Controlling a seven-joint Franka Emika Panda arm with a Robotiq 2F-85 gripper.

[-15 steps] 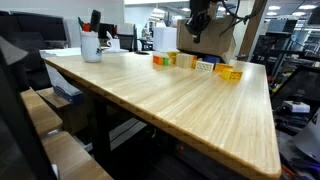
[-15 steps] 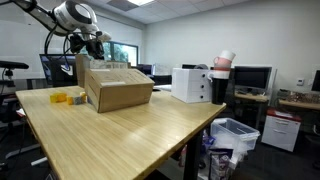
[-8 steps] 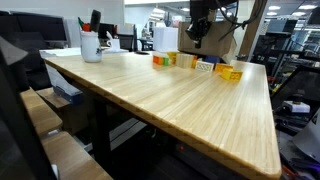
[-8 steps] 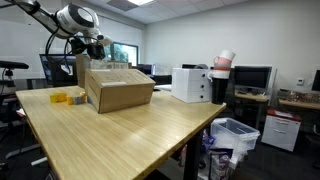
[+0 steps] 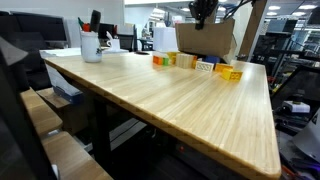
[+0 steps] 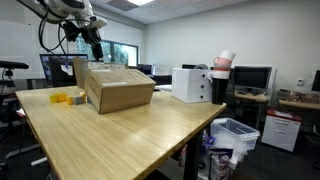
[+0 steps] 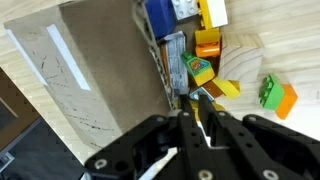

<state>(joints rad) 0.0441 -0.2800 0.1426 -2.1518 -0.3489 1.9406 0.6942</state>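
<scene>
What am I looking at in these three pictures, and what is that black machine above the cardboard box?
The machine is a robot arm that ends in a gripper, a kind of two-fingered claw. Two pictures come from cameras standing in the room. The third comes from a camera on the arm's wrist and looks down past the fingers.

On the wooden table stand a cardboard box, a row of coloured toy blocks beside it, and a white cup with pens at a far corner.

The gripper hangs in the air above the box, near the side where the blocks lie. The fingers look close together, and they hold nothing.
</scene>
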